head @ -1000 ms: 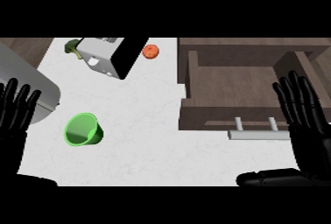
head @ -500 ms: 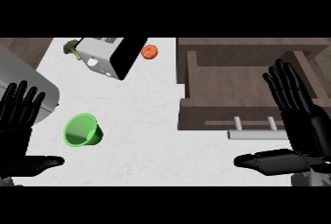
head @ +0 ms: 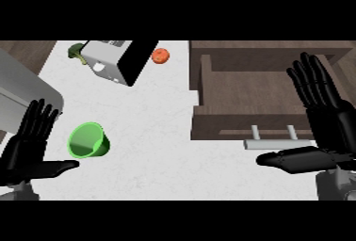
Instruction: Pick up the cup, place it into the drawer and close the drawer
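The left robot hand (head: 29,148) shows at the view's lower left with its fingers straight and spread, thumb pointing toward the middle, holding nothing. The green cup (head: 89,140) stands upright on the white table (head: 160,136), just beside this hand's fingers on their inner side, apart from them, its open mouth facing up. The right robot hand (head: 321,120) shows at the view's right, fingers straight and spread, thumb stretched toward the middle; it holds nothing, and its fingers lie over the right part of the open brown drawer (head: 250,96). The drawer's pale handle (head: 274,140) sits just beside that hand's thumb, on its far side. Well beyond the left hand stand a toaster-like box (head: 118,59), a green vegetable (head: 75,50) beside it and an orange fruit (head: 160,55). Compared with half a second earlier, the left hand has come a little farther into view and nearer the cup, and the right hand has shifted slightly toward the drawer; the cup and drawer have not moved.
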Robot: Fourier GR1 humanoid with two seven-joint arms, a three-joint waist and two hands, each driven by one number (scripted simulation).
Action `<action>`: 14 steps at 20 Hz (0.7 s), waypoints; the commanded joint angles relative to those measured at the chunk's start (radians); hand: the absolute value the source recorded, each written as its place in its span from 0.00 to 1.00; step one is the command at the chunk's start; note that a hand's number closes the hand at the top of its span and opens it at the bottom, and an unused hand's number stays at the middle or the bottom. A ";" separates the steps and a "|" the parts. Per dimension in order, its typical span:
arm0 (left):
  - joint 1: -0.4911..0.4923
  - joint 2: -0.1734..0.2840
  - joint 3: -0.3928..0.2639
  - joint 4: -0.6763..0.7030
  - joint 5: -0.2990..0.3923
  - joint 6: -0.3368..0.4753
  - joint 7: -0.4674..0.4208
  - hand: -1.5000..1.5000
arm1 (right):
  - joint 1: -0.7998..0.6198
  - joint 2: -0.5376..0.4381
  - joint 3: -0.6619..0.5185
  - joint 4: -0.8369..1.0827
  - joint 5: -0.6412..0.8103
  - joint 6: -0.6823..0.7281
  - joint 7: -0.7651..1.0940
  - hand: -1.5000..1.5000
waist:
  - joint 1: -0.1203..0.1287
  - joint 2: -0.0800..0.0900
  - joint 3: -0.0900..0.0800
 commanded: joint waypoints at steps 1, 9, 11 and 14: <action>0.011 0.027 0.024 0.148 -0.039 -0.034 -0.100 0.00 | 0.024 0.040 0.032 -0.040 0.036 -0.033 -0.005 0.00 | 0.000 -0.001 0.000; -0.202 0.072 0.044 0.583 -0.124 -0.023 -0.311 0.00 | -0.073 -0.014 -0.042 0.033 -0.018 0.015 0.028 0.00 | -0.005 0.001 -0.001; -0.172 0.091 0.052 0.677 -0.142 -0.057 -0.400 0.00 | -0.093 -0.011 -0.048 0.036 -0.028 0.010 0.034 0.00 | -0.005 0.002 -0.001; -0.162 0.062 0.028 0.702 -0.181 -0.005 -0.477 0.00 | 0.010 -0.034 -0.083 0.020 -0.048 0.064 -0.032 0.00 | -0.004 0.000 0.000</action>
